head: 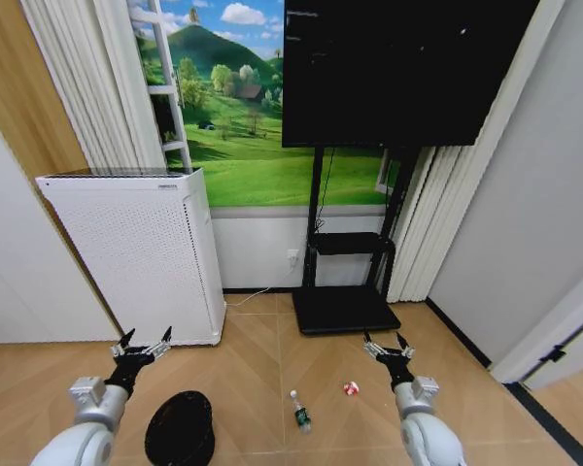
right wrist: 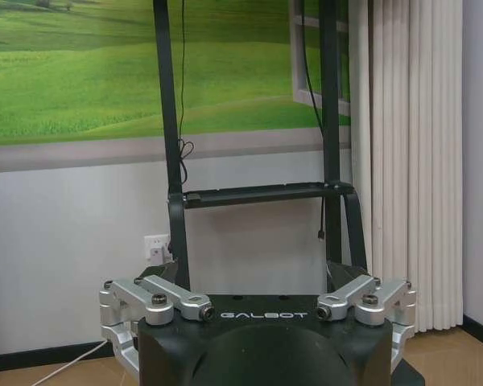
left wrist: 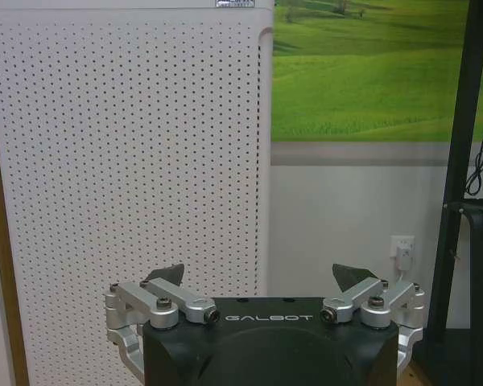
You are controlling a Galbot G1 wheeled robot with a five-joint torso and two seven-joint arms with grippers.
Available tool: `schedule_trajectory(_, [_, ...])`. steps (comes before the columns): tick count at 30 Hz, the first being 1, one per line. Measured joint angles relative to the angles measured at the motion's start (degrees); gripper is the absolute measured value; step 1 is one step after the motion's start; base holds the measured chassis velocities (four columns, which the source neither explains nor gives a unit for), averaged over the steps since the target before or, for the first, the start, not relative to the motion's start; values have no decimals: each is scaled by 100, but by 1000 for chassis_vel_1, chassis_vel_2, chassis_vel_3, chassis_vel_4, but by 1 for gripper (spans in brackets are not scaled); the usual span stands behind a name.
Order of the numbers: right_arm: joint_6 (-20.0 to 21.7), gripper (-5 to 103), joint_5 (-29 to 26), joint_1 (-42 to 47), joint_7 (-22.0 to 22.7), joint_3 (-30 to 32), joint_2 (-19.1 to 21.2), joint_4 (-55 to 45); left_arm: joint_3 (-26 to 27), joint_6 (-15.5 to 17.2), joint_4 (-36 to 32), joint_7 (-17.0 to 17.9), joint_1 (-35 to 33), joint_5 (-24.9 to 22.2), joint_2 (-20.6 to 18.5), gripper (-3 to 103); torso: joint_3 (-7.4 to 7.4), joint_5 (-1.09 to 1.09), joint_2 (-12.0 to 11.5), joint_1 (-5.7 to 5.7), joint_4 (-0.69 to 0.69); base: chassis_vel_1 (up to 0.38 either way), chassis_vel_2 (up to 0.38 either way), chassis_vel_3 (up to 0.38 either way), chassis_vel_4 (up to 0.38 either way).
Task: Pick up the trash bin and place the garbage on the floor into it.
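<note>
both grippers, left [head: 142, 346] and right [head: 389, 349], hang spread and empty above the floor [head: 262, 388]. bin [head: 180, 428] sits under the left arm, bottle [head: 299, 412] and wrapper [head: 351, 388] mid-floor. the bin's thin mesh rim could slip a careless pinch.

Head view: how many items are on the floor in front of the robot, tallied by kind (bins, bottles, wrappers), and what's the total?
Trash bin, black wire mesh, near the left gripper: 1
Plastic bottle, clear with green label: 1
Crumpled wrapper, red and white, near the right gripper: 1
Total: 3
Both grippers hang above the floor with fingers spread, holding nothing.
</note>
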State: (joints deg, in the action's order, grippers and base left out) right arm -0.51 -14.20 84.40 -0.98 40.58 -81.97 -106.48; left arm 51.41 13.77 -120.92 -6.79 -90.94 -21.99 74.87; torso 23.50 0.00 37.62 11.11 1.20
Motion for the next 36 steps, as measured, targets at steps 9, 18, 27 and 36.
schedule_trajectory(9, [-111,100,-36,30,10,7,-62,73,14,-32,35,-24,5,26,16,100,-124,0,-216,-91,0,0,0,0,0])
schedule_trajectory(18, [-195,100,-23,95,-53,-11,-135,68,34,-41,-22,-60,-24,14,62,100,-285,0,-485,-200,0,0,0,0,0])
schedule_trajectory(27, [-257,100,-33,155,-95,7,-142,53,46,-111,4,-79,-85,57,137,100,-400,0,-680,-279,0,0,0,0,0])
schedule_trajectory(36, [-375,100,-29,134,-125,-8,-136,161,57,-132,31,-85,-117,95,139,100,-538,0,-903,-366,0,0,0,0,0])
